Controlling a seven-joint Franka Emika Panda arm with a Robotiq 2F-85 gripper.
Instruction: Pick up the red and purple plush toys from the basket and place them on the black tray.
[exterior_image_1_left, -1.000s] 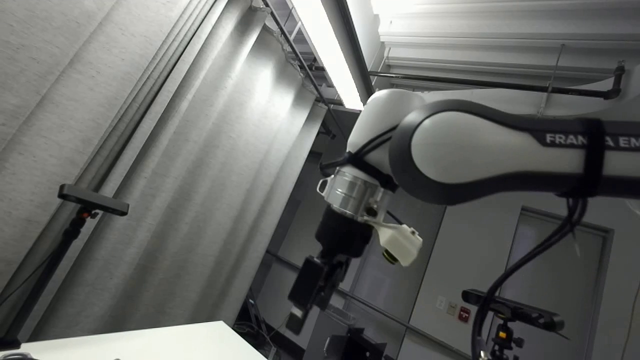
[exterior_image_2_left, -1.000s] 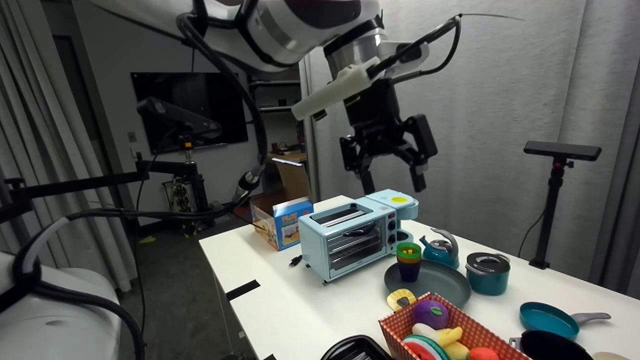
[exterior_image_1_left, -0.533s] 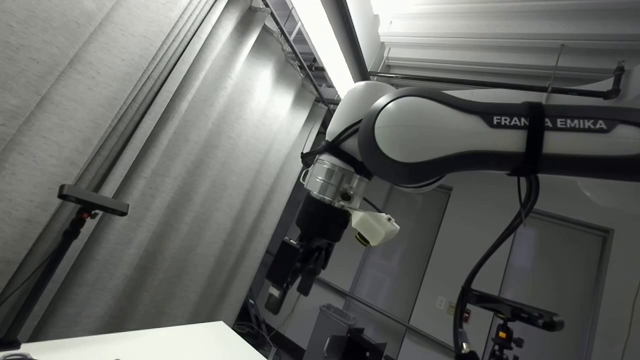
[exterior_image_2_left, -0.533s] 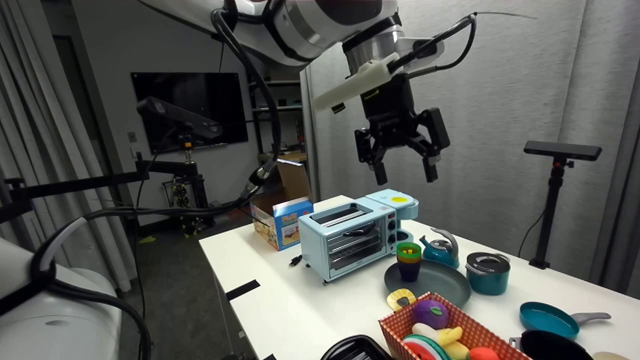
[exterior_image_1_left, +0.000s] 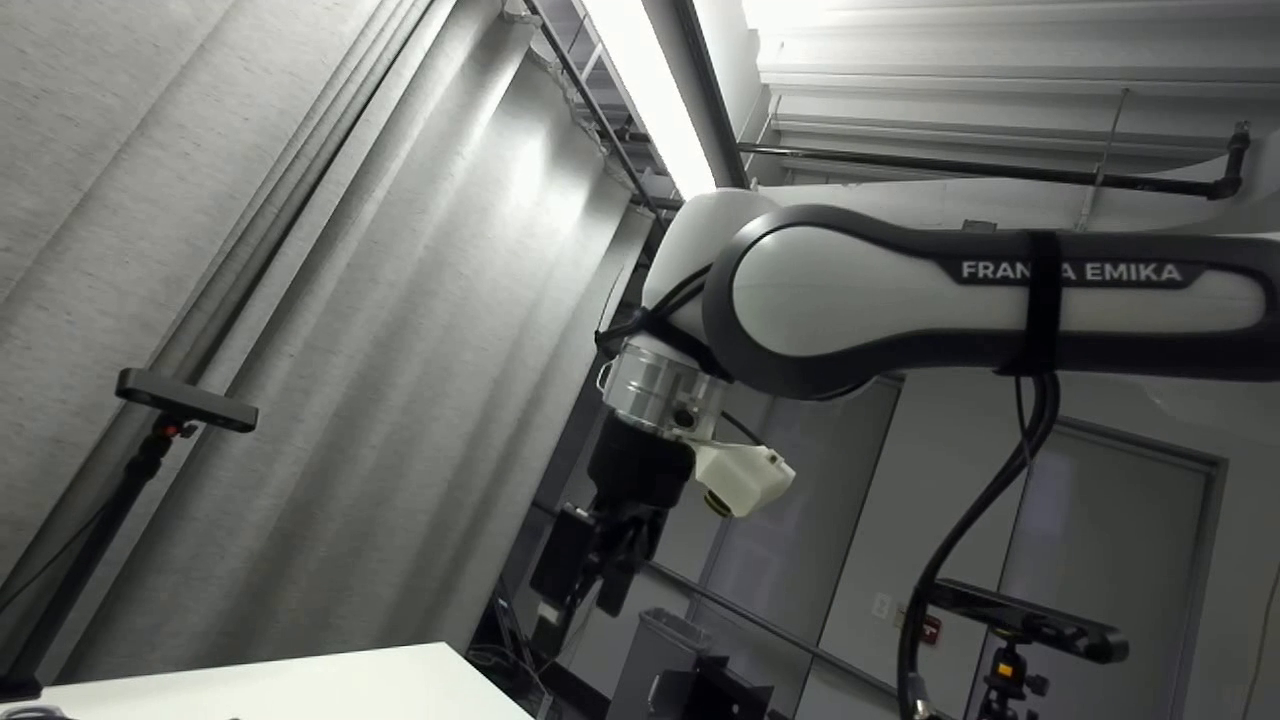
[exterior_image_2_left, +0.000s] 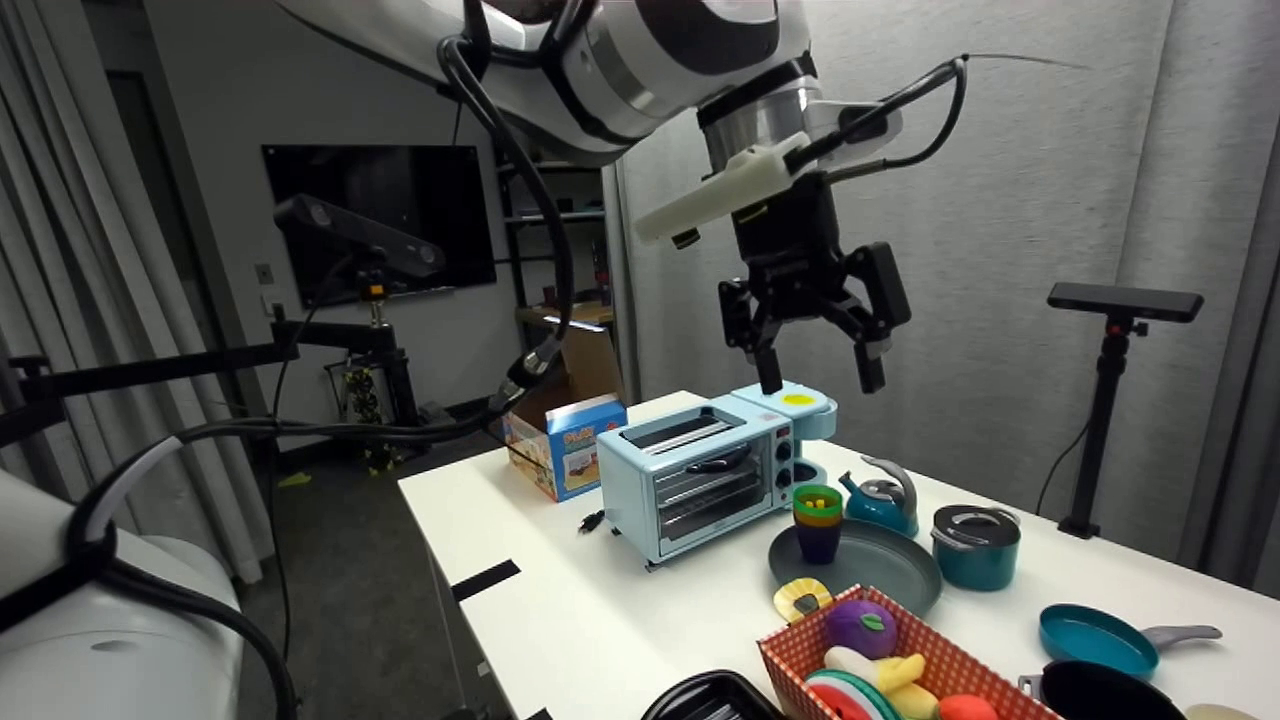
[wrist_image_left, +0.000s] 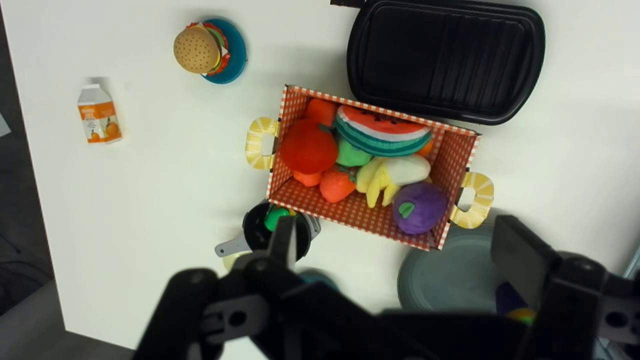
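On the white tabletop (wrist_image_left: 165, 215), a red-and-white checked basket (wrist_image_left: 452, 155) is seen in the wrist view, with a rounded black rectangular tray (wrist_image_left: 400, 55) set just beside it. Inside, a round red plush toy (wrist_image_left: 309, 146) and a round purple plush toy (wrist_image_left: 419, 207) are tucked toward opposite ends. High above, the black two-fingered gripper (exterior_image_2_left: 820, 385) is suspended, its fingers parted wide. On the same surface a pale-blue boxy toaster oven (exterior_image_2_left: 700, 480) is stationed. Pale grey fabric curtains (exterior_image_2_left: 1050, 200) are caught in both exterior views; a black wall-mounted flat screen (exterior_image_2_left: 400, 190) is glimpsed, and the room is lit by a long white overhead lamp (exterior_image_1_left: 650, 90).
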